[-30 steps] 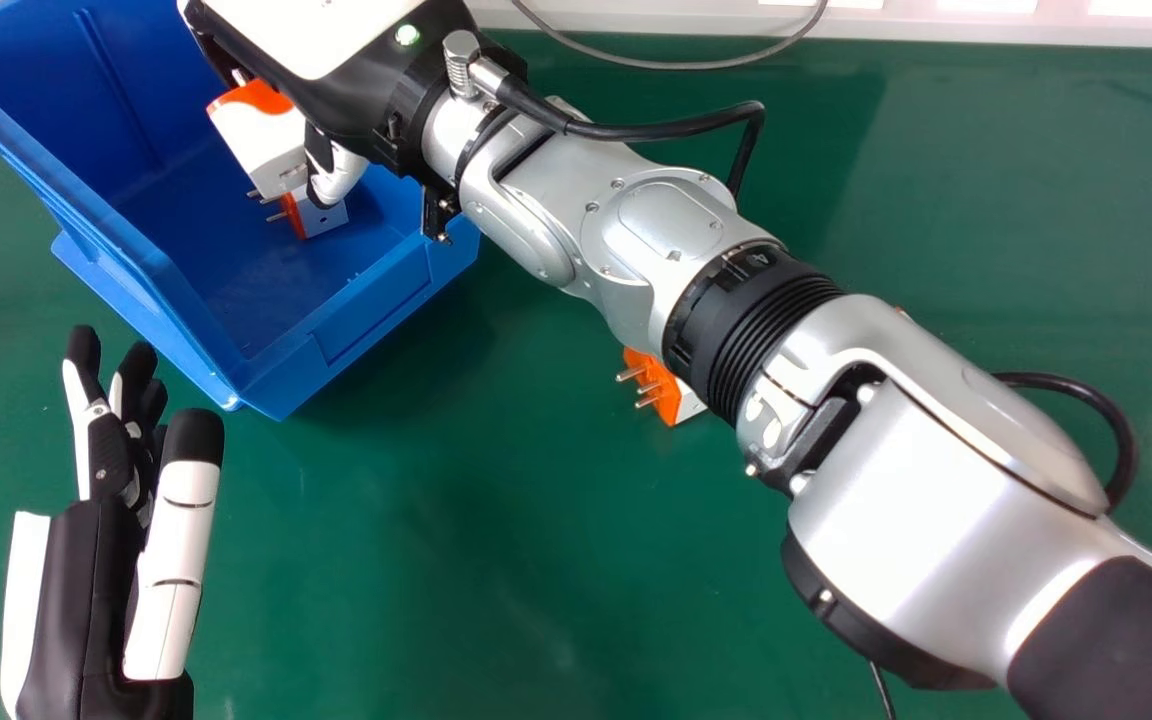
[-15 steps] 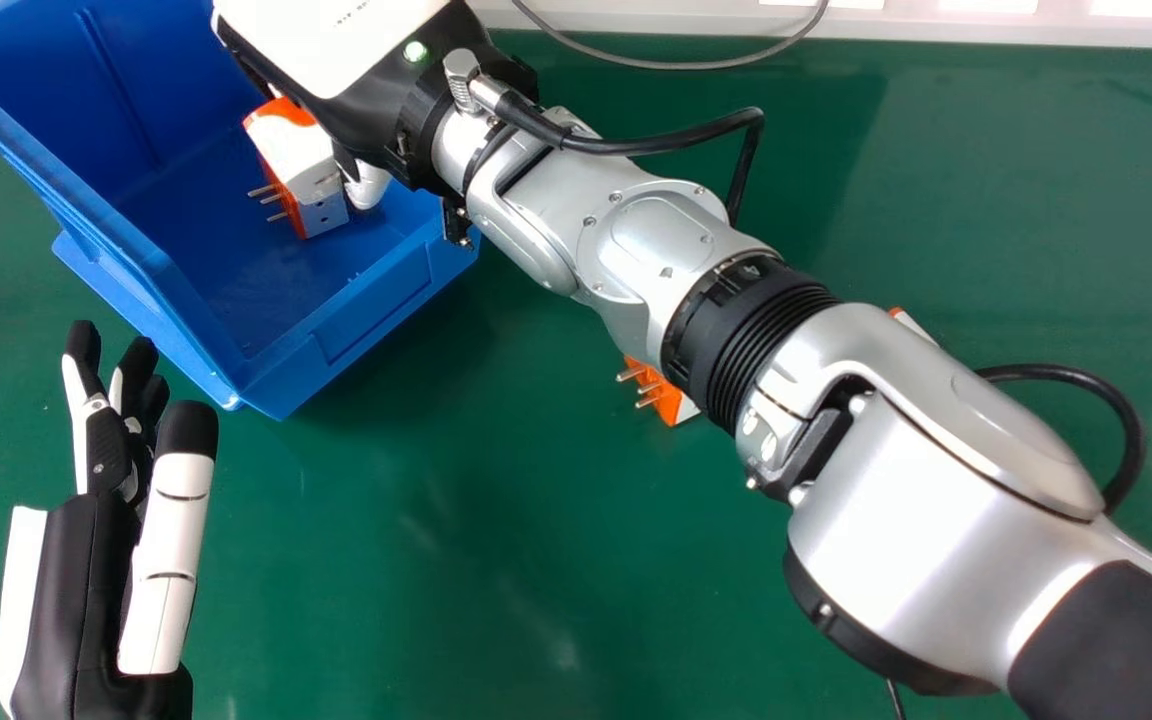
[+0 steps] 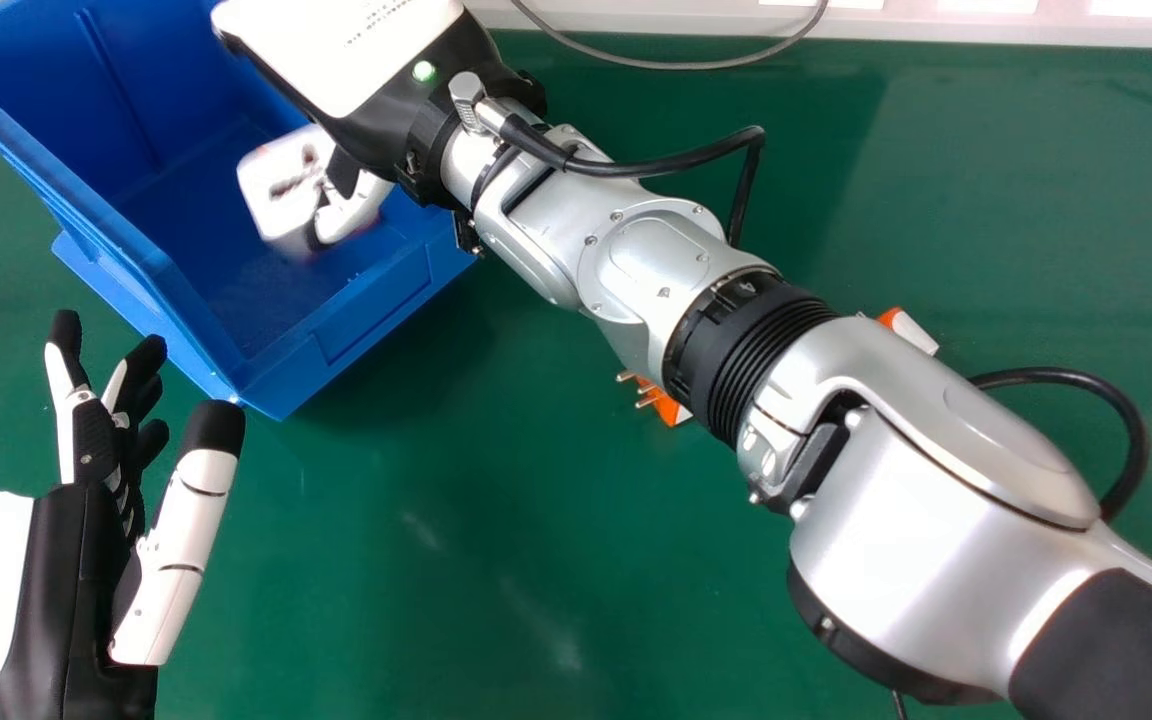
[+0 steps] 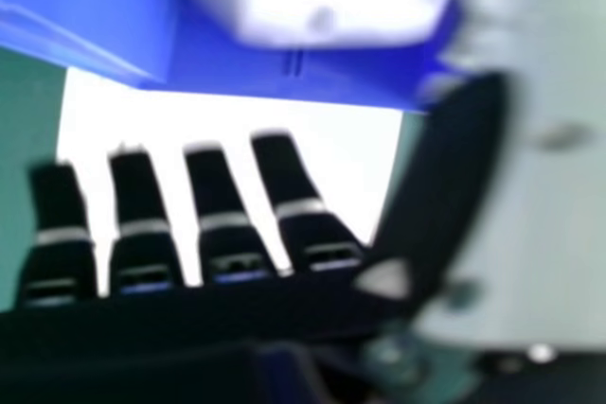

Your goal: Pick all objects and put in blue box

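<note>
From where I stand, this looks like the letting-go part of the job. The right hand (image 4: 223, 198) is over the blue box (image 3: 366, 310), its fingers still mostly curled but opening and its thumb out to the side, so I'd call it released. The white block (image 3: 271, 190) is inside the box walls, right by the thumb; it's blurred, and I can't tell whether it is touching the hand or lying on the bottom.

Two more pieces wait on the green worktop (image 3: 556, 560): an orange plug (image 3: 668, 405), pins poking out from under the silver forearm (image 3: 636, 240), and an orange and white piece (image 3: 911, 328) on that arm's far side. The left hand (image 3: 96, 440) is idle beside the box, fingers relaxed.

Next, I reckon, the right hand should lift clear of the walls without nudging the block, then swing back for one of those two.
</note>
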